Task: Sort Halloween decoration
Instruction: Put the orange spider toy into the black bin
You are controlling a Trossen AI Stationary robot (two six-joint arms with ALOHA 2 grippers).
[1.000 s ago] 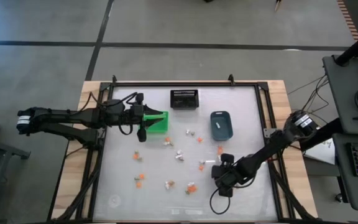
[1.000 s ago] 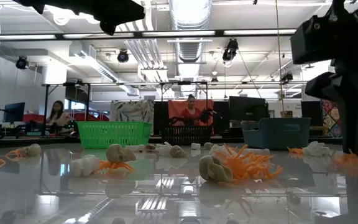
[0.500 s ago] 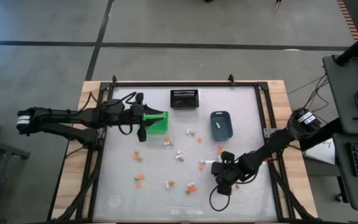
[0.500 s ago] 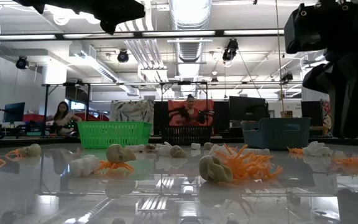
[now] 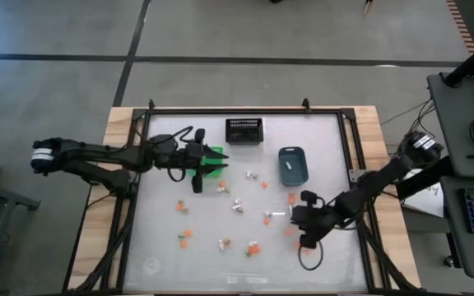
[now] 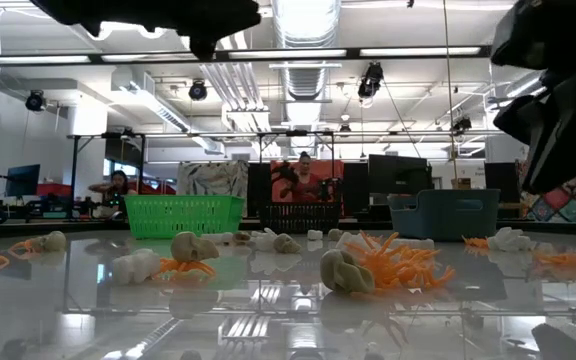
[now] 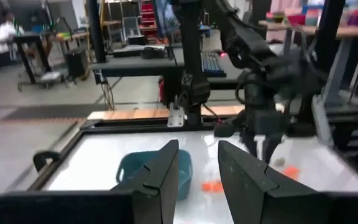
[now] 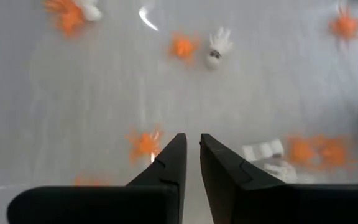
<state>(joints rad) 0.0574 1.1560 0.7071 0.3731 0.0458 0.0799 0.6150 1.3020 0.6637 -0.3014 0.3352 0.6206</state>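
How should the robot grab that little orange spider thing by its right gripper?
Pinch the orange spider by its round middle, coming straight down from above. Its thin legs splay flat on the table, so a sideways approach would likely just push it. The right gripper hangs just beside it.

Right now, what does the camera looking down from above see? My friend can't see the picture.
Two dark robot arms reach over a white table strewn with tiny orange and pale Halloween trinkets. The left gripper is over the green bin; the right gripper is among the trinkets, below the blue-grey bin.
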